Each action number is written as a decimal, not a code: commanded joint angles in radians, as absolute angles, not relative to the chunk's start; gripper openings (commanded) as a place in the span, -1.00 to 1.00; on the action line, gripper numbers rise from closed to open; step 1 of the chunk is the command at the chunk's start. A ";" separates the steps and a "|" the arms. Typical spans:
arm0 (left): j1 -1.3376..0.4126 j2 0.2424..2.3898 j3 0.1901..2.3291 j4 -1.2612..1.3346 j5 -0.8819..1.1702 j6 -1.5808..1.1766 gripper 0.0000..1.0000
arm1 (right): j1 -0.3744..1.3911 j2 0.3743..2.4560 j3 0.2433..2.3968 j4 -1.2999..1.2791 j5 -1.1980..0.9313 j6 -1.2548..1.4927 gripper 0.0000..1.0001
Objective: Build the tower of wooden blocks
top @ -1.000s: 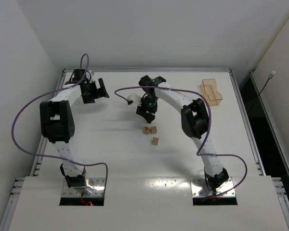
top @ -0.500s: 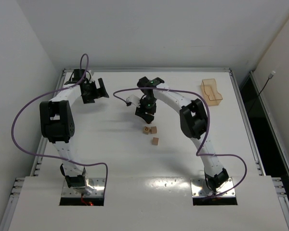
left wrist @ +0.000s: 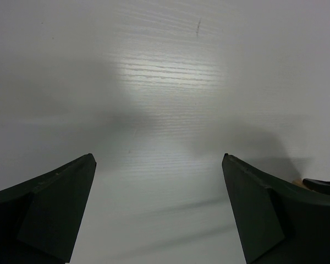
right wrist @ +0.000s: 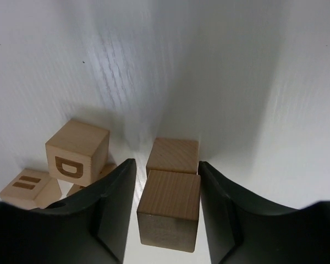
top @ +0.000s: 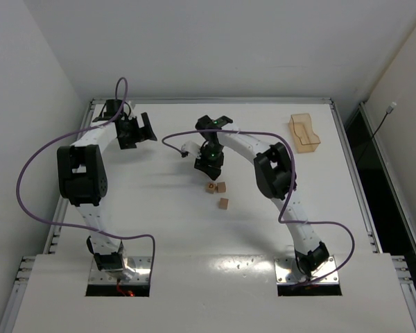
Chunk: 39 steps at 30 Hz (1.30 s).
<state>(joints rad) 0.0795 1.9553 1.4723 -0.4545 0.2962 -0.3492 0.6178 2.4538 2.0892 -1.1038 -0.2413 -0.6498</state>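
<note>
Over the table's middle, my right gripper (top: 209, 166) points down with its jaws on either side of a plain wood block (right wrist: 168, 209). The right finger (right wrist: 220, 203) touches it. A thin gap shows at the left finger (right wrist: 113, 209), so the gripper is open. A second plain cube (right wrist: 173, 155) lies just under the first. A cube marked D (right wrist: 77, 151) and a block with two bars (right wrist: 27, 187) lie to the left. From above, three blocks (top: 211, 186) (top: 221, 186) (top: 223, 203) lie close together. A tower of two plain blocks shows in my right wrist view. My left gripper (top: 144, 128) (left wrist: 158, 159) is wide open over bare table.
A translucent tan tray (top: 304, 132) stands at the back right corner. Purple cables (top: 28, 173) loop off both arms. The table's raised rim (top: 215, 101) runs along the back, with white walls beyond it.
My right gripper has moved down slightly toward the table, and its jaws have narrowed around the plain cube. The left arm and the loose blocks have not moved.
</note>
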 commanded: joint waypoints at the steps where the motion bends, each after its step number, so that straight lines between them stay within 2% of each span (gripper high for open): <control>1: 0.094 1.934 1.488 -0.431 0.311 -0.348 0.98 | 0.624 2.447 2.097 -1.089 -0.241 -0.644 -0.12; 4: 0.094 1.934 1.488 -0.431 0.311 -0.348 0.98 | 0.624 2.447 2.097 -1.080 -0.232 -0.635 -0.20; 5: 0.094 1.934 1.488 -0.431 0.311 -0.348 0.98 | 0.624 2.447 2.097 -1.080 -0.232 -0.635 -0.36; 9: 0.094 1.934 1.488 -0.431 0.311 -0.348 0.98 | 0.624 2.456 2.097 -1.071 -0.223 -0.635 -0.73; 14: 0.094 1.944 1.488 -0.431 0.311 -0.348 0.98 | 0.624 2.456 2.097 -1.071 -0.222 -0.635 -0.78; 16: 0.094 1.944 1.488 -0.431 0.321 -0.348 0.98 | 0.624 2.456 2.097 -1.071 -0.222 -0.635 -0.60; 17: 0.094 1.944 1.488 -0.431 0.321 -0.348 0.98 | 0.624 2.456 2.097 -1.071 -0.222 -0.635 -0.25; 18: 0.094 1.944 1.488 -0.431 0.321 -0.348 0.98 | 0.624 2.456 2.088 -1.071 -0.222 -0.635 -0.08; 21: 0.094 1.944 1.488 -0.431 0.321 -0.348 0.98 | 0.624 2.447 2.088 -1.071 -0.222 -0.635 0.18; 23: 0.094 1.944 1.488 -0.431 0.321 -0.348 0.98 | 0.624 2.425 2.088 -1.071 -0.232 -0.635 0.23; 24: 0.094 1.933 1.488 -0.431 0.321 -0.348 0.98 | 0.624 2.425 2.088 -1.071 -0.241 -0.635 0.51; 26: 0.094 1.933 1.476 -0.431 0.321 -0.348 0.98 | 0.624 2.402 2.079 -1.071 -0.250 -0.635 0.70; 33: 0.094 1.829 1.393 -0.388 0.270 -0.348 0.98 | 0.624 2.209 2.031 -0.959 -0.213 -0.545 0.75; 39: 0.065 1.577 1.189 -0.316 0.180 -0.391 0.98 | 0.615 1.857 1.847 -0.773 -0.178 -0.428 0.75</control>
